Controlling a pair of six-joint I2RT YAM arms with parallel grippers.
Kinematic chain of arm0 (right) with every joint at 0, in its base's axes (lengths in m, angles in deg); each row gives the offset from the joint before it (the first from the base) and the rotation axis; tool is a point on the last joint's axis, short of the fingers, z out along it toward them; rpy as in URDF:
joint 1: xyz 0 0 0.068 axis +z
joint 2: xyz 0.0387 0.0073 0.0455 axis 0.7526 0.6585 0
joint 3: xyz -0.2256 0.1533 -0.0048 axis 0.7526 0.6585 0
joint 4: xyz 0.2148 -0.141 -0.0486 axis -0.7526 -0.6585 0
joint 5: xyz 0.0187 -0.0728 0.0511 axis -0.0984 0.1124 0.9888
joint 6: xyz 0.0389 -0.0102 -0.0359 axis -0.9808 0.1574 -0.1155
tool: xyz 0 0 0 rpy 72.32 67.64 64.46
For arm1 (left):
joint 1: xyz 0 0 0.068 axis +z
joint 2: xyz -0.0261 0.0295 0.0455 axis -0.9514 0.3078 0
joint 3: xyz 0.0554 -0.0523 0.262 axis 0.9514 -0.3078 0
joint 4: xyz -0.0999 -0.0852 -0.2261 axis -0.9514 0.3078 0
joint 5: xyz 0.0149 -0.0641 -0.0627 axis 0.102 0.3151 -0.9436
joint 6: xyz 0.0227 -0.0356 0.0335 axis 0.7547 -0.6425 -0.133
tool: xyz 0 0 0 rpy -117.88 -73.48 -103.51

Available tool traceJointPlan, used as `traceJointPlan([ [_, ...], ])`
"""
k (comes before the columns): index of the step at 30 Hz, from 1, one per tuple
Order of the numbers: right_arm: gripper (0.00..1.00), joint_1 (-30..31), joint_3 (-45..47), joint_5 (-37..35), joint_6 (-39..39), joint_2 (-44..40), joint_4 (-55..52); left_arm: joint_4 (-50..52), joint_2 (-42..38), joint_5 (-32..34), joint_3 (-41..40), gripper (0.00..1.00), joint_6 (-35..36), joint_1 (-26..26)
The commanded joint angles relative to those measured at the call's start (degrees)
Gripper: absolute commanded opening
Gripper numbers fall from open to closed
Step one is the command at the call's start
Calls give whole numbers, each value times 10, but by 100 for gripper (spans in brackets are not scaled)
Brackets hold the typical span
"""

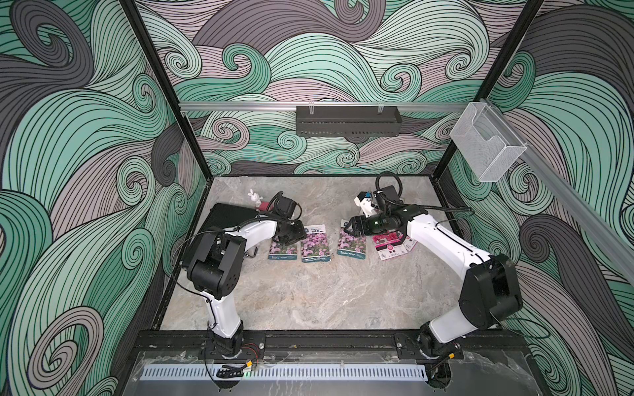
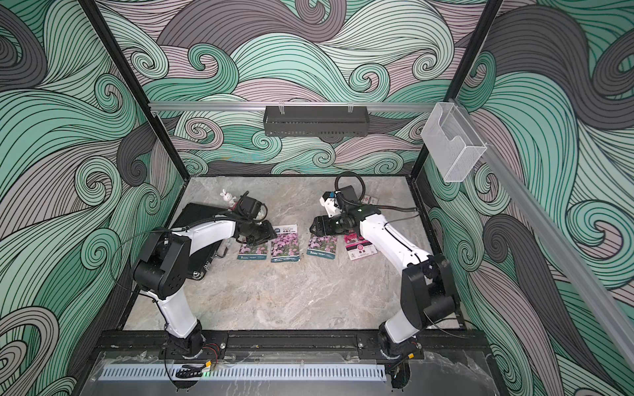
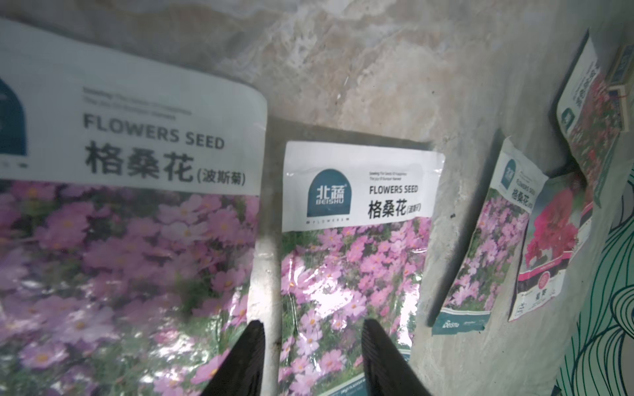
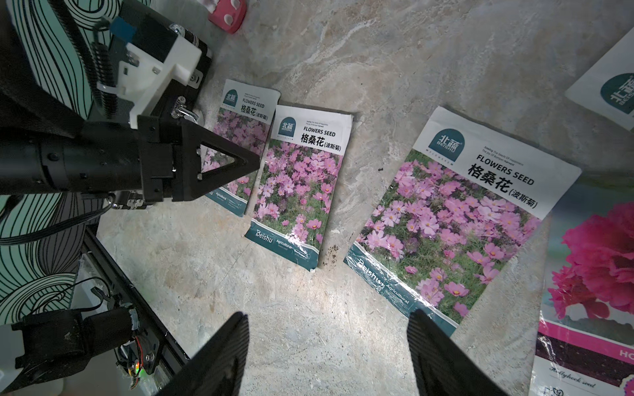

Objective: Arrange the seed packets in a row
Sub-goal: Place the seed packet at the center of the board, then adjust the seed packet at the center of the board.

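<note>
Seed packets line the middle of the bench, face up in a row parallel to its far edge. The first purple-pink packet lies nearest the left edge, the second purple-pink packet just beside it, and the third purple-pink packet a little apart. A magenta packet follows toward the right edge. The left wrist view shows a red-pink mix packet beyond it. The left gripper hangs over the first two packets, jaws partly apart with nothing between them. The right gripper hovers over the third packet's far end, jaws wide and empty. A black ribbed slab lies along the left edge
</note>
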Motion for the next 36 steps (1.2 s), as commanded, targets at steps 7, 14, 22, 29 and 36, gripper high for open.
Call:
traceJointPlan([
  [7,72,87,-44,-44,-7,83,-3,111,-107,72,95,47,61,9],
  [14,71,137,-59,-72,-39,155,1,111,-184,70,61,47,64,31],
  [22,71,152,-14,-62,-100,183,60,53,-248,51,-13,47,48,36],
  [29,70,160,-16,-48,-124,214,80,67,-243,20,-12,47,44,39],
  [36,70,169,-18,-34,-148,228,97,64,-242,8,-13,47,45,41],
])
